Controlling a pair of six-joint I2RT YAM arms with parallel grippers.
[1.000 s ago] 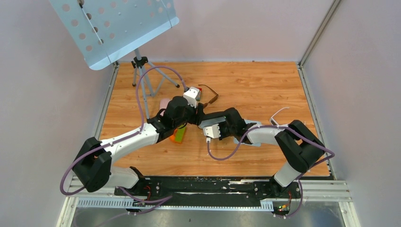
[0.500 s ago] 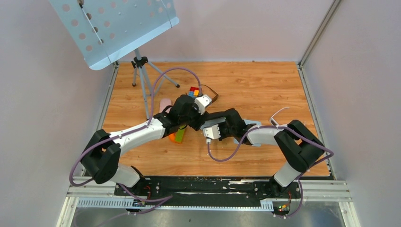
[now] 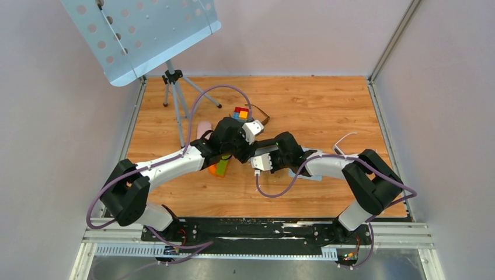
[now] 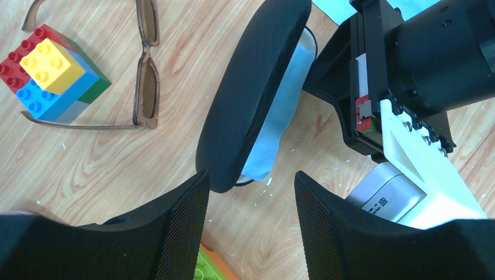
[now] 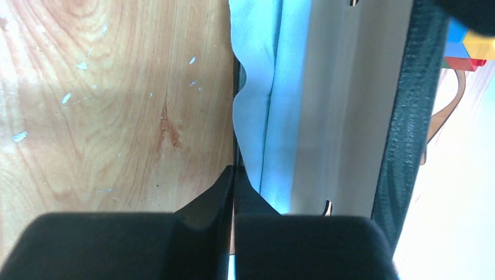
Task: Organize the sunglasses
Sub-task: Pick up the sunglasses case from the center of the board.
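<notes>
Standing parted, the left gripper (image 4: 251, 230) is hovering with its two mesh-textured black fingers (image 4: 175, 233) on either side of the rounded end of the black case (image 4: 257, 87), gripping nothing. A second ago its wrist was covering the brick stack (image 4: 49, 73). It has since drawn back toward the near edge, so the bricks are now showing.

The right gripper (image 5: 233, 186) is pressing its fingers together at the case's rim, where one light-blue cloth (image 5: 257, 116) is bulging out. Whether it is pinching anything, I cannot tell. That arm is sitting almost where it was.

One pair of sunglasses (image 4: 146, 76), thin brown frame and tinted lenses, is lying with temples unfolded on the wood-grain table (image 3: 327, 99), toward the far edge and just beside the case. The single stack of studded red, yellow, blue and green bricks is sitting between the temples. One pink oblong case (image 3: 203, 128) is lying beyond the left forearm.
</notes>
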